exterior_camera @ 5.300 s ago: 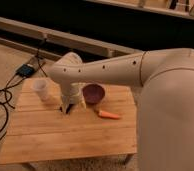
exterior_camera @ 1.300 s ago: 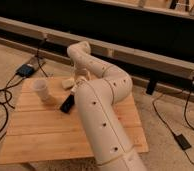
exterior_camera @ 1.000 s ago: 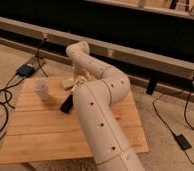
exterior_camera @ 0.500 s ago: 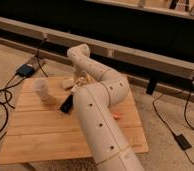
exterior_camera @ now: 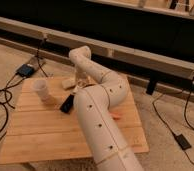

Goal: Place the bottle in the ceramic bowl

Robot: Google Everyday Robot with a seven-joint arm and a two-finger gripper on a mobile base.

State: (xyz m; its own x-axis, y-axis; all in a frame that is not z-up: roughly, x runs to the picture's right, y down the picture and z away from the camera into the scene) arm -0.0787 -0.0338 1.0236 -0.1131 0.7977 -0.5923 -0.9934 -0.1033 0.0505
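The gripper (exterior_camera: 79, 86) hangs low over the counter (exterior_camera: 40, 135), just beside the cream block (exterior_camera: 67, 82). Its grip cannot be told. The arm hides bottle and bowl.

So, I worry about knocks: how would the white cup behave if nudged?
The cup looks thin and translucent, so probably light. It stands upright and taller than wide, so a nudge near the rim could tip it. The pincer hangs by the cream block, clear of the cup.
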